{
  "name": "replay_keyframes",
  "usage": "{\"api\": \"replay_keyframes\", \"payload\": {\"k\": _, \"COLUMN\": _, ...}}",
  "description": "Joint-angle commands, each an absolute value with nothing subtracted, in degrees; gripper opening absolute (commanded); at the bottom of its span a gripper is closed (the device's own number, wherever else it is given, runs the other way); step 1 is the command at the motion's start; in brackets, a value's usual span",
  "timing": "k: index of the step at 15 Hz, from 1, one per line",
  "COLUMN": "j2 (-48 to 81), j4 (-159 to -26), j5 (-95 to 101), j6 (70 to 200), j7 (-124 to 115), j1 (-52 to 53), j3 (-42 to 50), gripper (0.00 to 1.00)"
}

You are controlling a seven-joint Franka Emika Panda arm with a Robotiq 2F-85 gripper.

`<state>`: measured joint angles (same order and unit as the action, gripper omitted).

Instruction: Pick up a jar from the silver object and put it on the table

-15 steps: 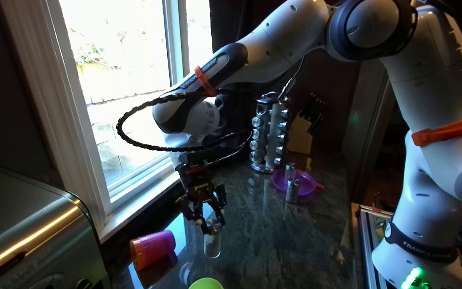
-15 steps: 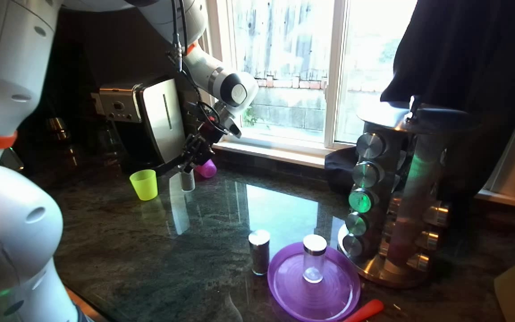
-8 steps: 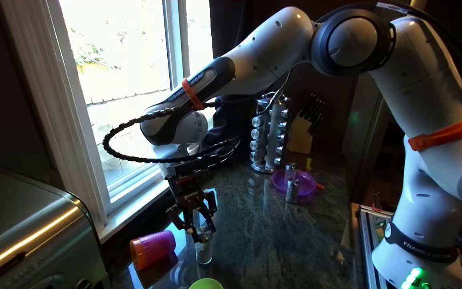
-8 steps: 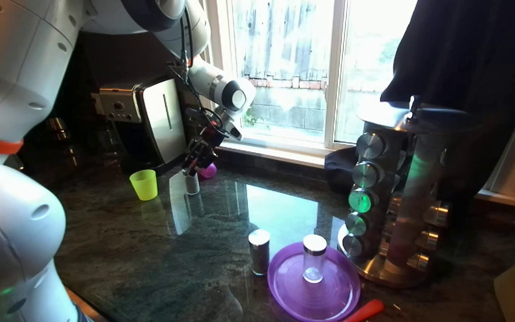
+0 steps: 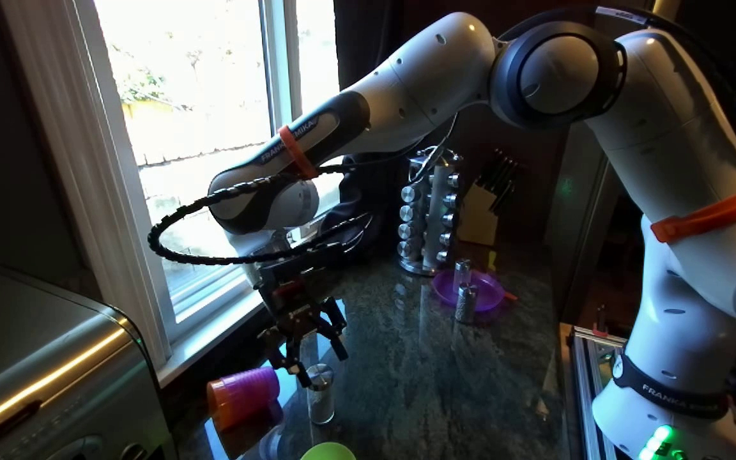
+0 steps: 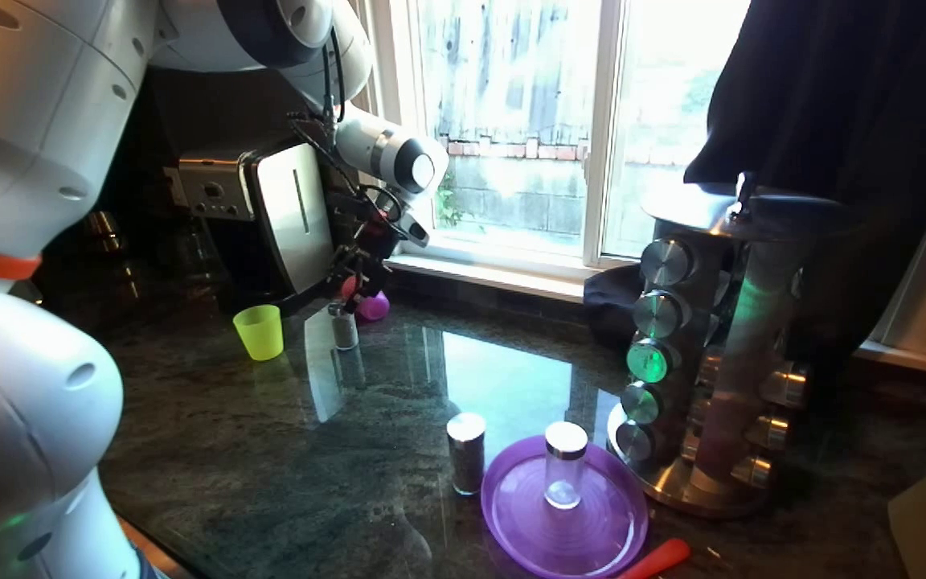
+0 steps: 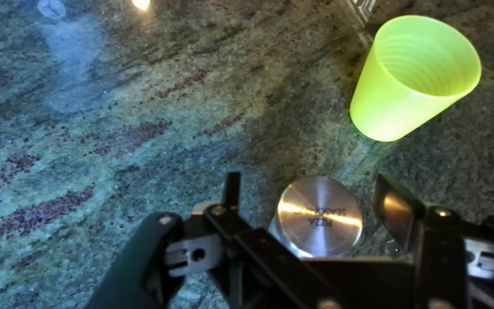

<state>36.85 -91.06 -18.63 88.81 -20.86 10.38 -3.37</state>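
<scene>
Orange bands (image 5: 716, 212) ring the white arm (image 5: 432, 70), its claw (image 5: 322, 365) black.

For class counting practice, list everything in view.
window: 1, white, background
countertop: 1, dark, below window
rack: 1, silver, on countertop
lids: several, silver, in rack
knife block: 1, tan, near rack
plate: 1, purple, near rack
handle: 1, red, near plate
appliance: 1, grey, near window
cup: 1, green, on countertop
sideways cups: count unclear, pink, orange, near appliance
jar: 1, clear, near cup
loose jars: 2, silver lids, on and beside plate
arm: 1, white, overhead
gripper: 1, black, over jar
</scene>
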Motion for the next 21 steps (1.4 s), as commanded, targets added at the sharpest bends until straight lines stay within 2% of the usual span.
{"api": "replay_keyframes", "payload": {"k": 1, "j2": 33.37, "j4": -91.3, "j5": -14.39, "j6": 85.71, "j7": -25.37, "j1": 12.45, "j3": -2.59, "gripper": 1.0}}
{"api": "replay_keyframes", "payload": {"k": 8, "j2": 14.0, "j4": -103.88, "j5": -3.58, "j6": 88.06, "j7": -41.79, "j1": 17.05, "j3": -2.36, "gripper": 1.0}}
{"api": "replay_keyframes", "payload": {"k": 13, "j2": -2.15, "j4": -112.98, "j5": 5.39, "j6": 88.04, "j7": -51.78, "j1": 18.26, "j3": -7.32, "gripper": 1.0}}
{"api": "replay_keyframes", "payload": {"k": 19, "j2": -22.39, "j4": -125.84, "j5": 16.34, "j6": 88.75, "j7": -47.99, "j1": 16.58, "j3": -14.54, "gripper": 1.0}}
{"api": "replay_keyframes", "payload": {"k": 20, "j2": -14.41, "j4": -118.5, "j5": 13.39, "j6": 86.18, "j7": -49.61, "j1": 15.57, "j3": -15.0, "gripper": 1.0}}
{"api": "replay_keyframes", "payload": {"k": 21, "j2": -17.41, "j4": -120.47, "j5": 14.25, "j6": 86.26, "j7": -49.05, "j1": 15.37, "j3": -15.66, "gripper": 1.0}}
